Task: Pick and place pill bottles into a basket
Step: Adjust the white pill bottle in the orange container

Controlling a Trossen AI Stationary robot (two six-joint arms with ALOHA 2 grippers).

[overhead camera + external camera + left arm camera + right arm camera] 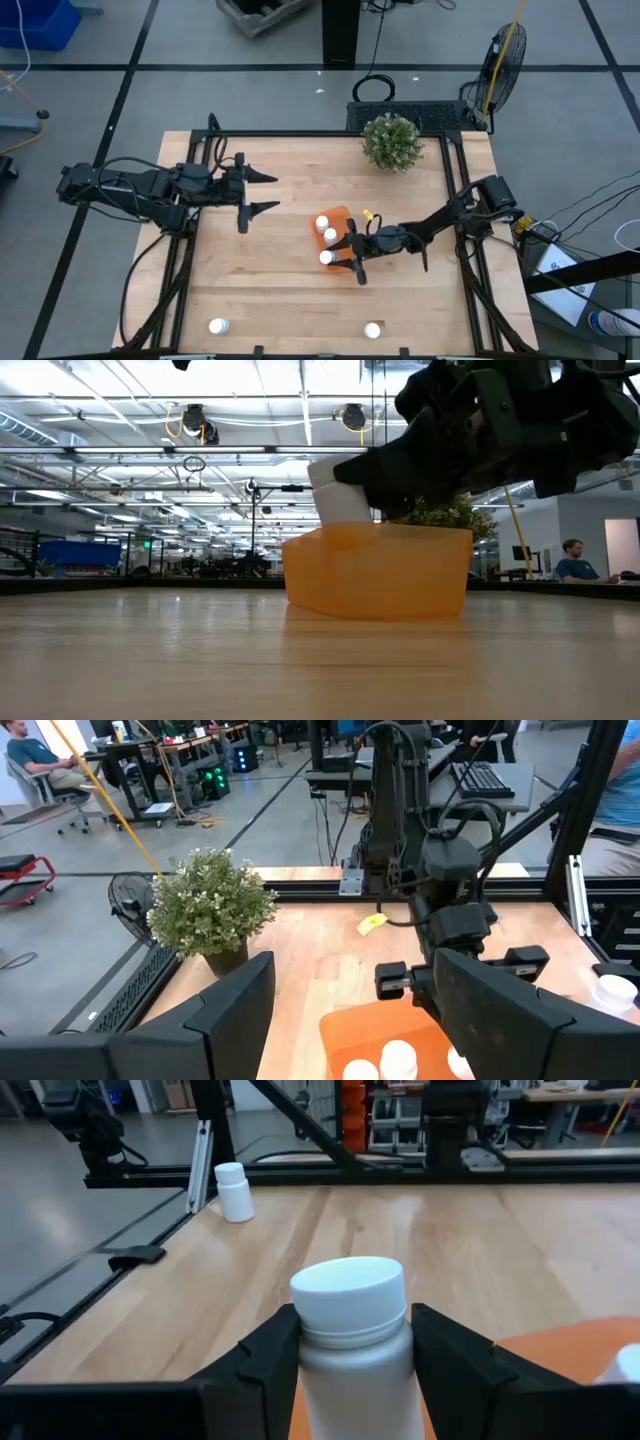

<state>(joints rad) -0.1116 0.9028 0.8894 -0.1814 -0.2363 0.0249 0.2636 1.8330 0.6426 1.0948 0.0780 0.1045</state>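
1. Wooden table point(280, 300) fills the view from above, with grey floor all around it.
2. One pill bottle point(352, 1342) is pinched between the two fingers of the right gripper point(350, 260). The wrist view shows a dark finger pressed on each side of it, just under its white cap. It stands upright.
3. From above, this held bottle point(326, 257) sits at the 6 o'clock edge of the orange basket point(341, 214). In the low view it pokes up just above the basket's rim point(380, 532), on the side near the camera.
4. Two more bottles point(322, 222) point(331, 234) are inside the basket, close together. The left wrist view shows their white caps point(398, 1055) down in the orange basket point(345, 1025).
5. The basket rests near the middle of the table, a bit toward 3 o'clock.
6. Two other bottles stand on the bare wood, well apart from the basket. One point(217, 325) is toward 7 o'clock from it and one point(372, 329) is toward 5 o'clock, both near the table's front edge.
7. The left gripper point(262, 193) hangs over the table at about 10 o'clock from the basket. Its fingers are spread wide and hold nothing.
8. A green bushy plant point(391, 141) stands at 1 o'clock from the basket, near the back edge of the table.
9. A fan point(503, 57) stands on the floor past the plant.
10. In the low view a person point(574, 561) sits far back in the room.
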